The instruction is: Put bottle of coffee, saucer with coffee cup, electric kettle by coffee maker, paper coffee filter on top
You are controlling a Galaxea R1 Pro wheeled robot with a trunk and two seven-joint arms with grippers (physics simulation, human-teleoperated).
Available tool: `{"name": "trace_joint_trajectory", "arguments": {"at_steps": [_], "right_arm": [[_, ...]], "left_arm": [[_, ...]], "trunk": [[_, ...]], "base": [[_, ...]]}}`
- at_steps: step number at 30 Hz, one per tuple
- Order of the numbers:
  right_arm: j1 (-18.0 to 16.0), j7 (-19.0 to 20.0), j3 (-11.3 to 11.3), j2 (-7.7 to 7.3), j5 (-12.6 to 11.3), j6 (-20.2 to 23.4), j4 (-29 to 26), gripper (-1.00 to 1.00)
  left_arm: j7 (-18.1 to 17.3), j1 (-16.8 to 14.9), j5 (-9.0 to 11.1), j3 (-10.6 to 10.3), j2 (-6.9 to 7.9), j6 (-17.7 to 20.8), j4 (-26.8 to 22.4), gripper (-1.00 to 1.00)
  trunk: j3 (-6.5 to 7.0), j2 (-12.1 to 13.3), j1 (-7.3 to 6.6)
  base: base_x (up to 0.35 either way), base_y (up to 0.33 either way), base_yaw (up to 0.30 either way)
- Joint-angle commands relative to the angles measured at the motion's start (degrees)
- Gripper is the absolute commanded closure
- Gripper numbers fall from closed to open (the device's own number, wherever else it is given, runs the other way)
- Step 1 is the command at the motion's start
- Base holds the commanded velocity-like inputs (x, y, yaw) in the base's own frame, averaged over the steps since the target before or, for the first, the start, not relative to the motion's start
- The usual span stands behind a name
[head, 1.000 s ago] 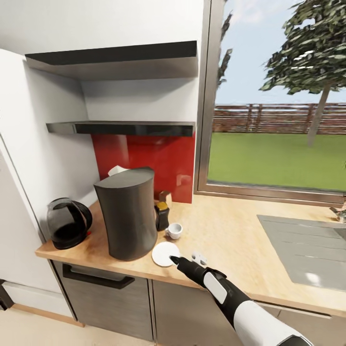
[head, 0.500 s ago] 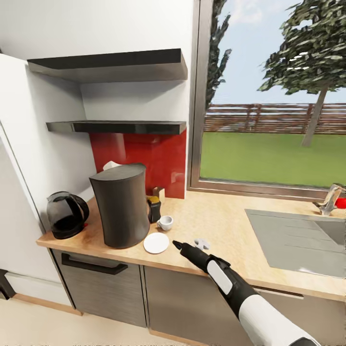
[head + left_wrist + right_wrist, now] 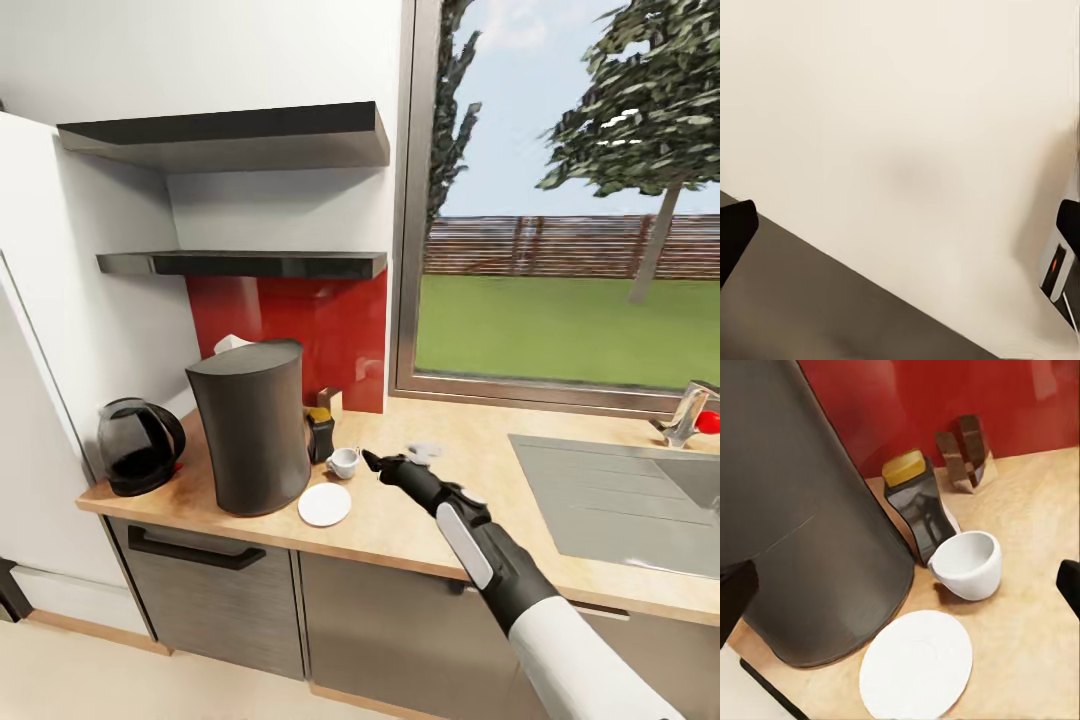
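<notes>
One right gripper (image 3: 398, 461), jaws wide, near coffee cup (image 3: 967, 564); left jaws wide; no readable labels.

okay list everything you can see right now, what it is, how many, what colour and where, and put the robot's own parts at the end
countertop: one, light wood grain, below the window
coffee maker: one, charcoal, standing on the countertop's left part
paper filter: one, white, on top of the coffee maker
kettle: one, smoky glass with black handle, left of the coffee maker
coffee bottle: one, dark with yellow cap, right of the coffee maker
cup: one, white, on the countertop beside the bottle, not on the saucer
saucer: one, white, bare, in front of the cup
shelves: two, black, on the wall above
sink: one, grey, set in the countertop at right
right gripper: one, black, open, close to the cup
</notes>
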Motion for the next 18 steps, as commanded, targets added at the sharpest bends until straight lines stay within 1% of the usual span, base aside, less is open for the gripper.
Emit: {"name": "trace_joint_trajectory", "arguments": {"at_steps": [1,2,3,7,9,10,12,13,14,15,18], "right_arm": [[-0.01,-0.8,-0.22,0.01,0.25,0.25,-0.05,-1.0],[-0.01,-3.91,-0.66,0.03,1.7,0.25,-0.16,-1.0],[-0.01,-5.41,-0.81,0.03,2.23,0.26,-0.2,-1.0],[-0.01,-7.63,-0.94,0.03,2.94,0.31,-0.2,-1.0],[-0.01,-11.87,-0.78,0.08,3.99,0.52,-0.09,-1.0],[-0.01,-14.64,-0.69,0.23,5.02,0.8,-0.11,-1.0],[-0.01,-20.89,-0.54,0.53,7.87,3.1,-0.17,-1.0],[-0.01,-22.23,-0.52,0.62,8.51,3.95,-0.22,-1.0],[-0.01,-24.53,-0.49,0.86,9.46,5.79,-0.44,-1.0],[-0.01,-25.48,-0.48,0.98,9.82,6.72,-0.63,-1.0],[-0.01,-29.25,-0.46,1.49,11.25,12.04,-1.89,-1.0]], "left_arm": [[-0.15,-0.02,-0.58,0.37,-0.05,-0.4,-0.08,-1.0],[-0.16,0.0,-0.54,0.38,0.01,-2.13,-0.08,-1.0],[-0.16,0.01,-0.52,0.37,0.06,-2.77,-0.05,-1.0],[-0.17,0.0,-0.5,0.42,0.1,-3.54,-0.07,-1.0],[-0.17,-0.03,-0.5,0.44,0.03,-3.67,-0.08,-1.0],[-0.17,-0.03,-0.49,0.44,0.01,-3.69,-0.08,-1.0],[-0.17,-0.02,-0.49,0.44,0.04,-3.71,-0.08,-1.0],[-0.17,-0.01,-0.49,0.44,0.04,-3.72,-0.08,-1.0],[-0.17,-0.02,-0.49,0.44,0.1,-3.75,-0.1,-1.0],[-0.15,-0.03,-0.48,0.46,0.12,-3.77,-0.09,-1.0],[-0.09,-0.02,-0.41,0.72,0.12,-3.89,-0.16,-1.0]], "trunk": [[-0.02,-0.04,0.02],[-0.02,-0.04,0.02],[-0.02,-0.04,0.02],[-0.02,-0.04,0.02],[-0.02,-0.04,0.02],[-0.02,-0.04,0.02],[-0.02,-0.04,0.02],[-0.02,-0.04,0.02],[-0.02,-0.04,0.02],[-0.02,-0.04,0.02],[-0.02,-0.04,0.02]], "base": [[0.0,0.0,0.0],[0.0,0.0,0.0],[0.0,0.0,0.0],[0.0,0.0,0.0],[0.0,0.0,0.0],[0.0,0.0,0.0],[0.0,0.0,0.0],[0.0,0.0,0.0],[0.0,0.0,0.0],[0.0,0.0,0.0],[0.0,0.0,0.0]]}}
